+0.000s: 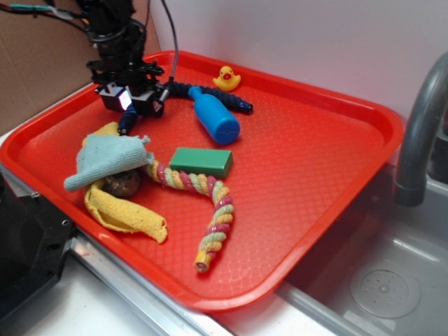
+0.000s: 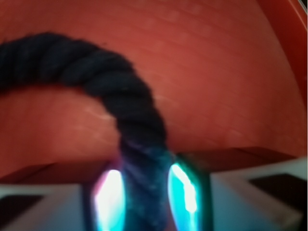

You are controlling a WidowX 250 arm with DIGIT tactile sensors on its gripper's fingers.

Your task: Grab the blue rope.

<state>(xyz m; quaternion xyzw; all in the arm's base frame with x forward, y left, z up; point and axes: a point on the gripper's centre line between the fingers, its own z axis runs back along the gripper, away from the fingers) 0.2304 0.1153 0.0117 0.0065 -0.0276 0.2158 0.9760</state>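
On the red tray [image 1: 315,175] beside a steel sink [image 1: 392,287], claw [image 2: 147,192] clamped on the blue rope [image 2: 96,72].

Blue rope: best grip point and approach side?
Take the blue rope across its thickness near the left bend, from above. That stretch lies free on the red tray, while the middle runs behind the blue bottle. In the wrist view the end effector already straddles that section, a pad on each side; whether it is squeezing yet is unclear.
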